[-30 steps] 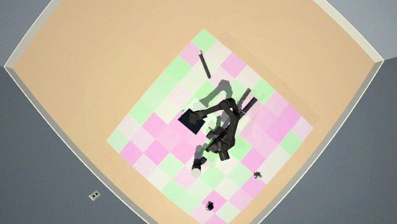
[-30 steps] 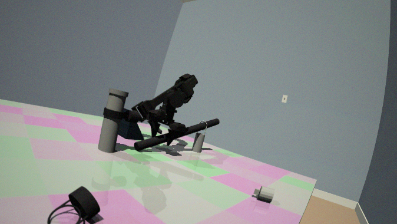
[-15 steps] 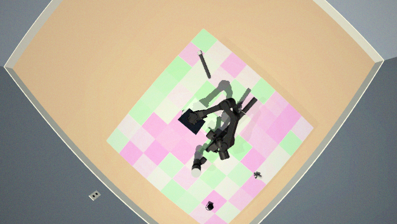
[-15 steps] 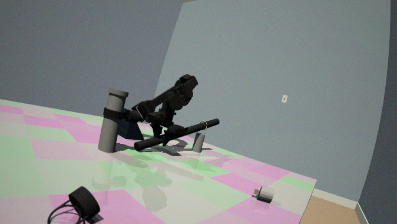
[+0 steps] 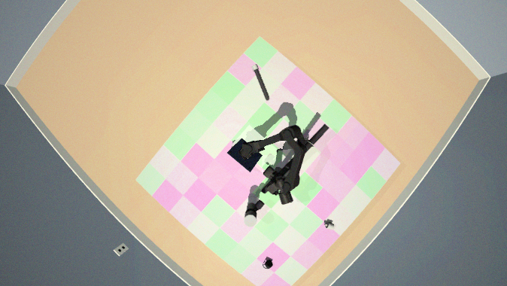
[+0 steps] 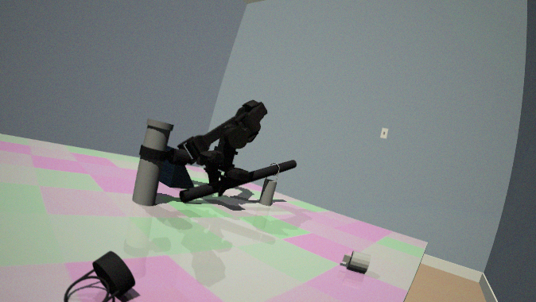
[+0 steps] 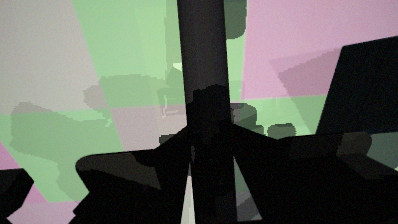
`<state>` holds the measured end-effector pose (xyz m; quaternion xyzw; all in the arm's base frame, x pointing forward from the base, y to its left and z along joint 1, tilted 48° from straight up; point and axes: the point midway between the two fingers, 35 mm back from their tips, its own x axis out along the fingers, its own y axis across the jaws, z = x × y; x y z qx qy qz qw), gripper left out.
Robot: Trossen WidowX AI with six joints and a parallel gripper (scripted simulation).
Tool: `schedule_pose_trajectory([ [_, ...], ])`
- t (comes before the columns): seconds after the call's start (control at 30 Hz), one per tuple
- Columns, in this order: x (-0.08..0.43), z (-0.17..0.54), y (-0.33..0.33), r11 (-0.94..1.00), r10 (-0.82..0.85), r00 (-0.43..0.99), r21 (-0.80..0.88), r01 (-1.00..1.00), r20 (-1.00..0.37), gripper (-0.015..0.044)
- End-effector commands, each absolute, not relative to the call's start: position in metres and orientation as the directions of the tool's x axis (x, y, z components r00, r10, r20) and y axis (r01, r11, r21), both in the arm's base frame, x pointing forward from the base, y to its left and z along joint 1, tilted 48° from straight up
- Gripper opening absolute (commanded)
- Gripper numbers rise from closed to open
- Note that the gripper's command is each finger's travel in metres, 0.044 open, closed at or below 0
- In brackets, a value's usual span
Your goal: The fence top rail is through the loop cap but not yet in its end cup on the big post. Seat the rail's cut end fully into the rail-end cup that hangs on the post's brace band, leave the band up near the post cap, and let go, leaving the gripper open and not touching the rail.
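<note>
The dark top rail (image 5: pixel 320 133) (image 6: pixel 196 193) (image 7: pixel 204 45) slopes through the wire ring above the short grey post (image 6: pixel 268 192). Its far end is raised; its near end is low, beside the big grey post (image 5: pixel 250 220) (image 6: pixel 147 179) and clear of it. The black brace band (image 6: pixel 149 152) circles the post below its cap, with the end cup (image 5: pixel 259 205) (image 6: pixel 179 156) on its side, above the rail's low end. My gripper (image 6: pixel 220 187) (image 7: pixel 207 127) is shut on the rail between the low end and the ring. The cup's opening is not clearly visible.
My arm's base stands on a dark block (image 5: pixel 250 163) (image 6: pixel 172 175) (image 7: pixel 367 85). A black band with wire loops (image 5: pixel 268 263) (image 6: pixel 113 274) and a small grey fitting (image 5: pixel 329 223) (image 6: pixel 359 262) lie toward the near edge. A white-capped dark rod (image 5: pixel 262 84) is on the far side.
</note>
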<state>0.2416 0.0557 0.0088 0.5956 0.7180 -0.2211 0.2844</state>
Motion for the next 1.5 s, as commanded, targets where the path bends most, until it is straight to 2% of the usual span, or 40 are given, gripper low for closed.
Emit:
schedule_pose_trajectory([
  [0.0, 0.243, 0.012, 0.053, 0.189, 0.731, -0.126, 0.021, 0.982, -0.671, 0.0000],
  [0.5, 0.260, 0.056, -0.001, 0.212, 0.539, -0.087, 0.035, 0.977, -0.838, 0.0000],
  [1.47, 0.261, 0.057, -0.002, 0.212, 0.551, -0.091, 0.034, 0.977, -0.830, 0.0000],
])
